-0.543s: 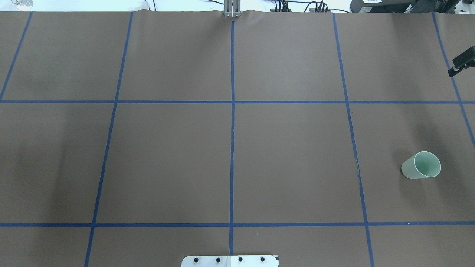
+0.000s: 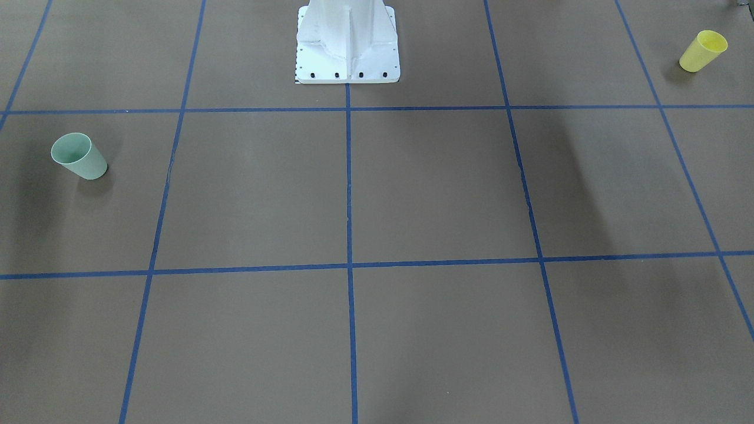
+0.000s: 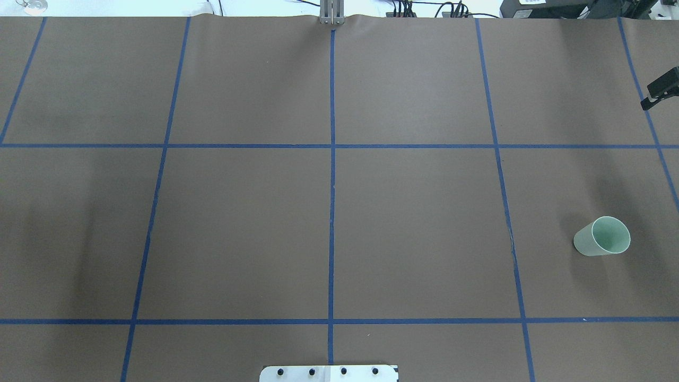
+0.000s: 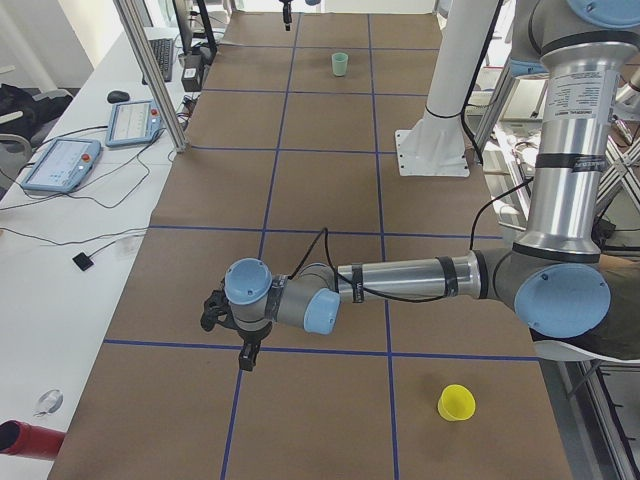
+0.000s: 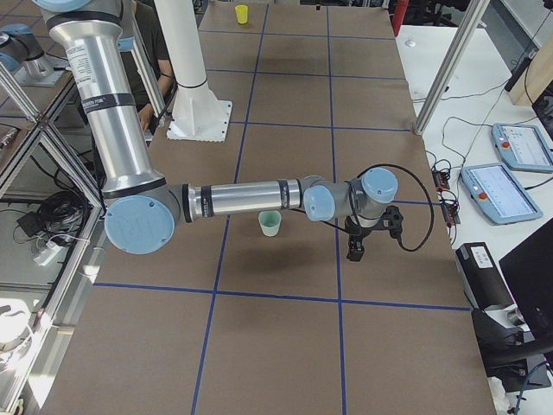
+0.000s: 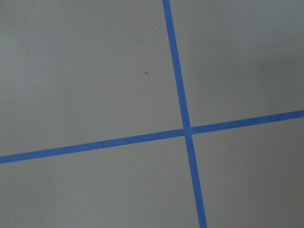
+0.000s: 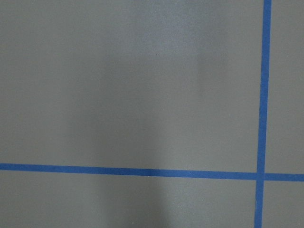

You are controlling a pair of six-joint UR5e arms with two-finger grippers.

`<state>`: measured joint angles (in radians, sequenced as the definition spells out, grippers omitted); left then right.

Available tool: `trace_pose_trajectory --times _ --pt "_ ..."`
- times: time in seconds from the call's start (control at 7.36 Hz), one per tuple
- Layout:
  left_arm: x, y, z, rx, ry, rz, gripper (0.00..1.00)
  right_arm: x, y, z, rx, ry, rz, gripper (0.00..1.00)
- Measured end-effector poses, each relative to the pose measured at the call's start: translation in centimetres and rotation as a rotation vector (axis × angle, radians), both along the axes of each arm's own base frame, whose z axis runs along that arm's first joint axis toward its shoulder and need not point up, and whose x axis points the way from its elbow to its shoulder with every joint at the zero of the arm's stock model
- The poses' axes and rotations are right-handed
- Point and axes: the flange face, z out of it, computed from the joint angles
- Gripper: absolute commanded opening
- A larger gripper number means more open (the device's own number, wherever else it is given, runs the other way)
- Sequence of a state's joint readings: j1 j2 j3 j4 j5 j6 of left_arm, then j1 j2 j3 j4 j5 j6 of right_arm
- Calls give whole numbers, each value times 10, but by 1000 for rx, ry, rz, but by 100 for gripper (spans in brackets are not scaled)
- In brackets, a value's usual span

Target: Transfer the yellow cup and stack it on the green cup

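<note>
The yellow cup (image 2: 703, 51) stands upright near the table's edge on my left side; it also shows in the exterior left view (image 4: 456, 403). It is outside the overhead view. The green cup (image 3: 602, 237) stands upright on my right side and also shows in the front view (image 2: 78, 156). My left gripper (image 4: 245, 362) hangs over a tape crossing, well apart from the yellow cup. My right gripper (image 5: 352, 254) hangs past the green cup (image 5: 270, 223), apart from it. Only a black piece of it (image 3: 659, 89) shows overhead. Both grippers are wide open.
Brown paper with a blue tape grid (image 3: 332, 146) covers the table. The robot's white base (image 2: 347, 47) stands at the near middle edge. Both wrist views show only paper and tape lines. Tablets (image 5: 518, 147) and cables lie on the bench beyond the far edge.
</note>
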<state>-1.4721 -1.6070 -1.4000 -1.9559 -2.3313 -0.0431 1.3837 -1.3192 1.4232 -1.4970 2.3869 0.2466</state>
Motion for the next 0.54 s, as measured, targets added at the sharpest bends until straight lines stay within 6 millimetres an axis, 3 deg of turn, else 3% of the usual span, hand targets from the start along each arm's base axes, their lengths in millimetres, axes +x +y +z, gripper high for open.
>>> trace_pose_trajectory --times 0.54 --pt "21 11 3 76 9 44 100 1 4 4 35 -6 2 100"
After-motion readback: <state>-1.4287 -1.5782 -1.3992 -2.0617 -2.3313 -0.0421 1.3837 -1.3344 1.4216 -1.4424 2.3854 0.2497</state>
